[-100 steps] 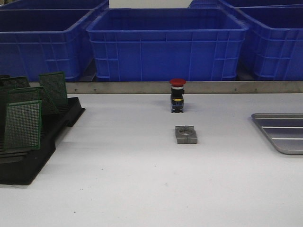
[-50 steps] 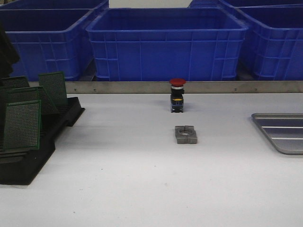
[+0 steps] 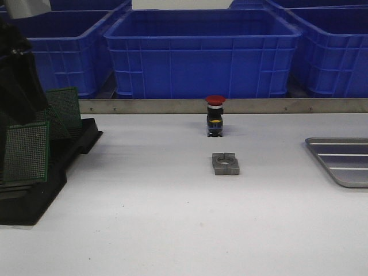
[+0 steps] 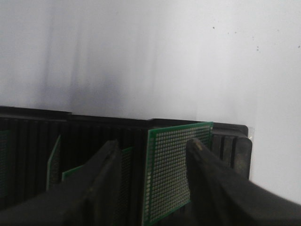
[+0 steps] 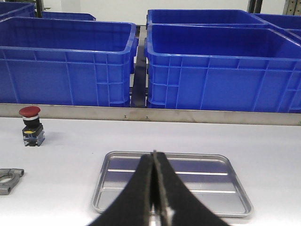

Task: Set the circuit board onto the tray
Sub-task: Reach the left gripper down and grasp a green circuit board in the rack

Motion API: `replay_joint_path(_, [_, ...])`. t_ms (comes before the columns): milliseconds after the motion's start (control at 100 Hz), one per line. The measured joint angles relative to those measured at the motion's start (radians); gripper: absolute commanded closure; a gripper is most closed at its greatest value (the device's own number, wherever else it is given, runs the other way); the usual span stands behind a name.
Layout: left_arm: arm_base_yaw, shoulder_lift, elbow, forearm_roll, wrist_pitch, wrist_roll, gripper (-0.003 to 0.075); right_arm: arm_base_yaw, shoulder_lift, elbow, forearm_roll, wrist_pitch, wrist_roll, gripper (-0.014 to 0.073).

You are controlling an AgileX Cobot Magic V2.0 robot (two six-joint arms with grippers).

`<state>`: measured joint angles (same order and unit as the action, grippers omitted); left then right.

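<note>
Several green circuit boards stand upright in a black slotted rack at the left; one circuit board faces front and another stands behind it. My left arm hangs over the rack. In the left wrist view my left gripper is open, its fingers on either side of one circuit board without touching it. The silver tray lies at the right edge with nothing on it. My right gripper is shut and empty, just short of the tray.
A red-capped push button and a small grey metal block sit mid-table. Big blue bins line the back behind a metal rail. The button and the block also show in the right wrist view.
My left arm has come into the front view from the upper left and moved down over the rack, covering part of the boards. Nothing else has moved.
</note>
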<state>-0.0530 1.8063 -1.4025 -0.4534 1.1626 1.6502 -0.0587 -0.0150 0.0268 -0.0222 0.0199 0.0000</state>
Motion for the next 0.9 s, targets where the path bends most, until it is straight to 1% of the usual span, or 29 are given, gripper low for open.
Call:
replay_joint_path(550, [-0.002, 0.095, -0.002, 0.015, -0.001, 0.014, 0.0406, 0.0, 0.0, 0.0, 0.0, 0.0, 0.0, 0.0706])
replay_joint_path(630, [-0.002, 0.095, -0.002, 0.015, -0.001, 0.014, 0.0419, 0.0, 0.0, 0.0, 0.0, 0.0, 0.0, 0.0706])
replay_joint_path(720, [-0.002, 0.095, -0.002, 0.015, -0.001, 0.014, 0.0491, 0.0, 0.0, 0.0, 0.0, 0.0, 0.0, 0.0706])
replay_joint_path(760, [-0.002, 0.095, -0.002, 0.015, -0.001, 0.014, 0.0544, 0.0, 0.0, 0.0, 0.0, 0.0, 0.0, 0.0706])
replay_joint_path(770, [-0.002, 0.095, -0.002, 0.015, -0.001, 0.014, 0.0544, 0.0, 0.0, 0.0, 0.0, 0.0, 0.0, 0.0706])
replay_joint_path(780, [-0.002, 0.095, -0.002, 0.015, -0.001, 0.014, 0.0567, 0.0, 0.0, 0.0, 0.0, 0.0, 0.0, 0.0706])
replay_joint_path(900, [-0.002, 0.095, -0.006, 0.015, 0.01, 0.014, 0.0684, 0.0, 0.0, 0.0, 0.0, 0.0, 0.0, 0.0706])
